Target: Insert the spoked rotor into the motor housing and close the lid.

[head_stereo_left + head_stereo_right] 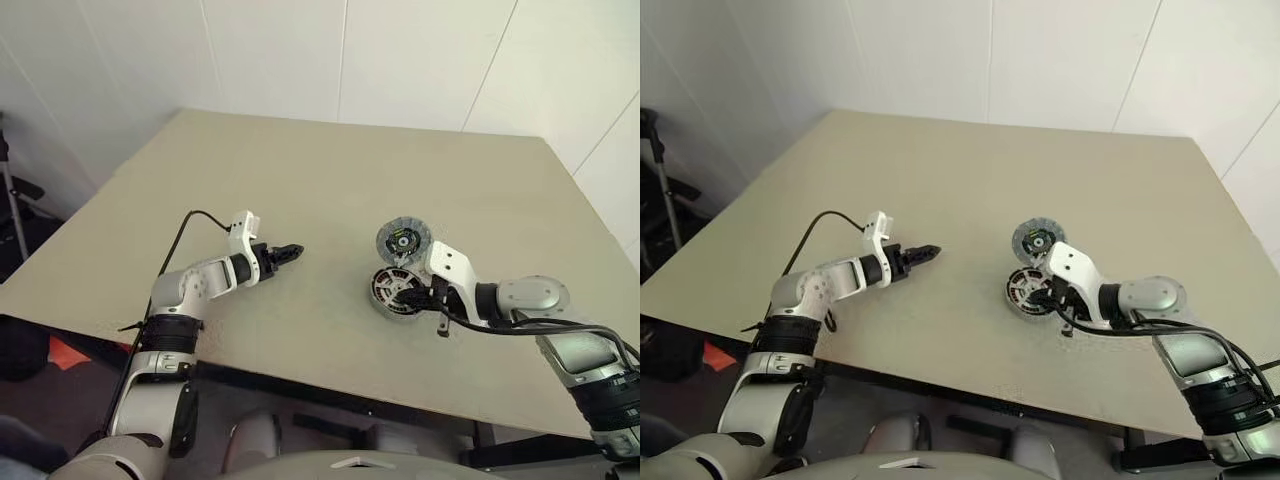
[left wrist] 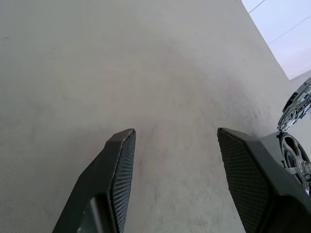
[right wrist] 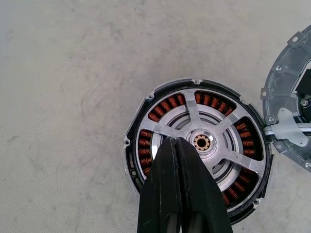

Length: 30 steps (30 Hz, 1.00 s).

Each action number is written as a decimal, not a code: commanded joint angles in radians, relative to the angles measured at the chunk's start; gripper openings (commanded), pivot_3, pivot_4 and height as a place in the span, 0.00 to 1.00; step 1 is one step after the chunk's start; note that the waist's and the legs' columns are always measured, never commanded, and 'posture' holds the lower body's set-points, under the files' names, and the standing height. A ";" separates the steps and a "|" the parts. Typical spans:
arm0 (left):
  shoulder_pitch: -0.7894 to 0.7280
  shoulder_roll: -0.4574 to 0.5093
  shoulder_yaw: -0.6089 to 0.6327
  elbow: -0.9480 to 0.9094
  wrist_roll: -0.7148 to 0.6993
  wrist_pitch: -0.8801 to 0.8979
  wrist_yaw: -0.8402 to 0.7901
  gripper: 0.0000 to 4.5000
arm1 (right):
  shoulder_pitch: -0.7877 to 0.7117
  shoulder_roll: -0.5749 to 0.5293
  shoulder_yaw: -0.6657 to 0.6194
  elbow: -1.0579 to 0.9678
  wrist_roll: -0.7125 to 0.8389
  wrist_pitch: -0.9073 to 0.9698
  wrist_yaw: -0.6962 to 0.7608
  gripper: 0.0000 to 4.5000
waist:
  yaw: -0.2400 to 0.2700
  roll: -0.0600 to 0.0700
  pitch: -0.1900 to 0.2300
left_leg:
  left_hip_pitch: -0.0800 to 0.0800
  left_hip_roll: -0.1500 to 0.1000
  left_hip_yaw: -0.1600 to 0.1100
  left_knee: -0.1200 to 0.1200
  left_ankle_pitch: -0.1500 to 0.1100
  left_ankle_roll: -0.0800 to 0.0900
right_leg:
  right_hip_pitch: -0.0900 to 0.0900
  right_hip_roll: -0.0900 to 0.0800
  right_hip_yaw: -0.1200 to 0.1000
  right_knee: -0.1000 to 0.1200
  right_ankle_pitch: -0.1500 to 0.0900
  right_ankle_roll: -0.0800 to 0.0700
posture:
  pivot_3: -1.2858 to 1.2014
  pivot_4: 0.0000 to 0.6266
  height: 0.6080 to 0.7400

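Observation:
The spoked rotor [image 3: 193, 108] lies inside the motor housing [image 3: 146, 145], with copper windings showing between its spokes. The housing [image 1: 392, 290] rests on the table on the right. Joined at its far edge, the lid [image 1: 403, 240] stands tilted open, its dark centre with a green mark facing me. My right gripper [image 3: 175, 141] is shut, its joined tips on or just over a spoke beside the hub; I cannot tell if they touch. My left gripper [image 1: 288, 250] hovers open over bare table to the left of the housing, holding nothing.
The beige table [image 1: 330, 170] reaches to white walls at the back. Its front edge runs close beneath both arms. A black cable [image 1: 190, 220] trails from the left wrist.

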 commanded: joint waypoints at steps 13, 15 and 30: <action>-0.015 -0.005 0.004 -0.017 -0.001 -0.013 -0.002 0.63 | -0.095 -0.097 -0.143 -0.073 0.065 0.021 0.038 0.01 | 0.005 0.001 0.000 | -0.011 0.000 0.000 -0.002 0.000 0.004 | -0.010 0.000 -0.001 0.002 0.004 -0.008 | 0.52 0.00 1.00; -0.016 -0.005 0.004 -0.017 -0.001 -0.012 -0.002 0.63 | -0.073 -0.098 -0.140 -0.059 0.062 0.022 0.040 0.01 | 0.005 0.001 0.000 | -0.017 0.000 0.000 0.000 0.000 0.007 | -0.015 0.000 -0.001 0.003 0.005 -0.008 | 0.52 0.00 1.00; -0.015 0.002 0.013 -0.014 0.002 -0.015 -0.001 0.63 | -0.011 -0.003 -0.071 0.120 -0.035 -0.092 -0.013 0.01 | -0.003 -0.001 0.000 | 0.003 0.001 0.000 0.000 0.000 0.000 | 0.002 0.000 -0.001 0.001 0.000 0.000 | 0.52 0.00 1.00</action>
